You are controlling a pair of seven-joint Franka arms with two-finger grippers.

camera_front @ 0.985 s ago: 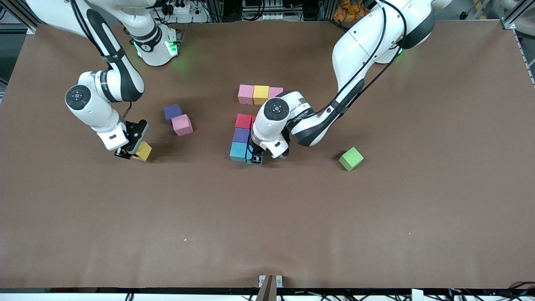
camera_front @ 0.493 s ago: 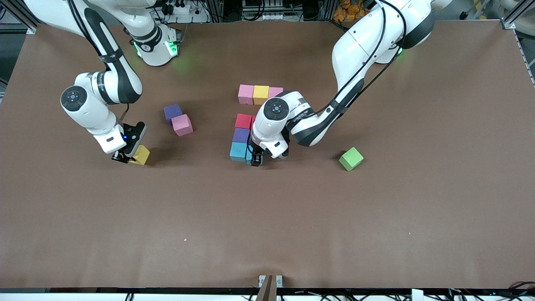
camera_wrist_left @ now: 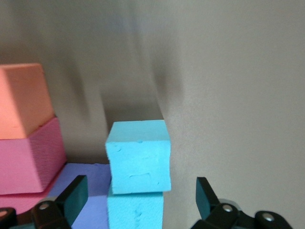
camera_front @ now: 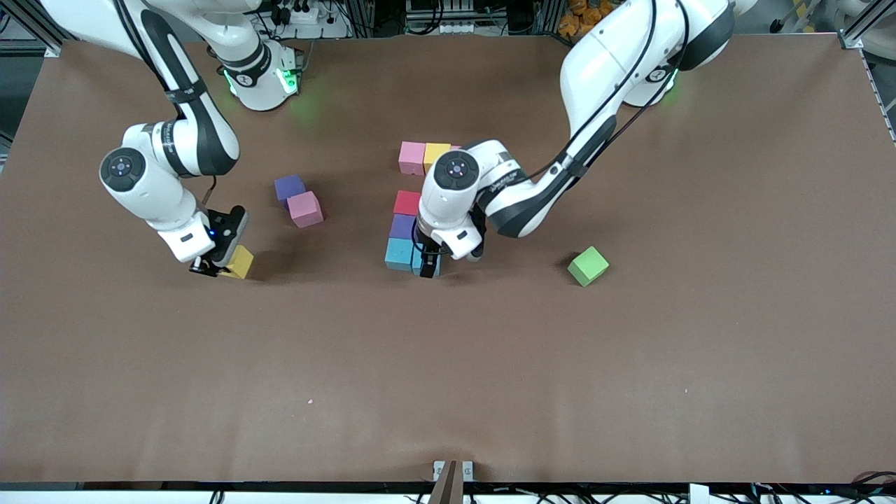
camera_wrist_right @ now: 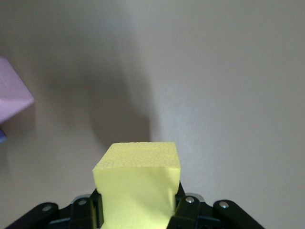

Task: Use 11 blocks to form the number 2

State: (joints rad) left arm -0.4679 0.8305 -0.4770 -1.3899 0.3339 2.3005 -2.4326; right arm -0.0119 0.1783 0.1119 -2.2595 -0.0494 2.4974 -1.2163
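The left gripper [camera_front: 428, 267] stands wide open, released, raised above a light blue matte foam cube [camera_wrist_left: 138, 155] in the half-built number 2 [camera_front: 413, 210]. The right gripper [camera_front: 208, 266] is clenched on a yellow foam cube [camera_wrist_right: 138, 183], near a loose pink foam cube [camera_front: 305, 208].

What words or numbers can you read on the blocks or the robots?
None can be read.
The blocks are plain foam with no letters.
The left arm has small dark print on its wrist, too small to read.
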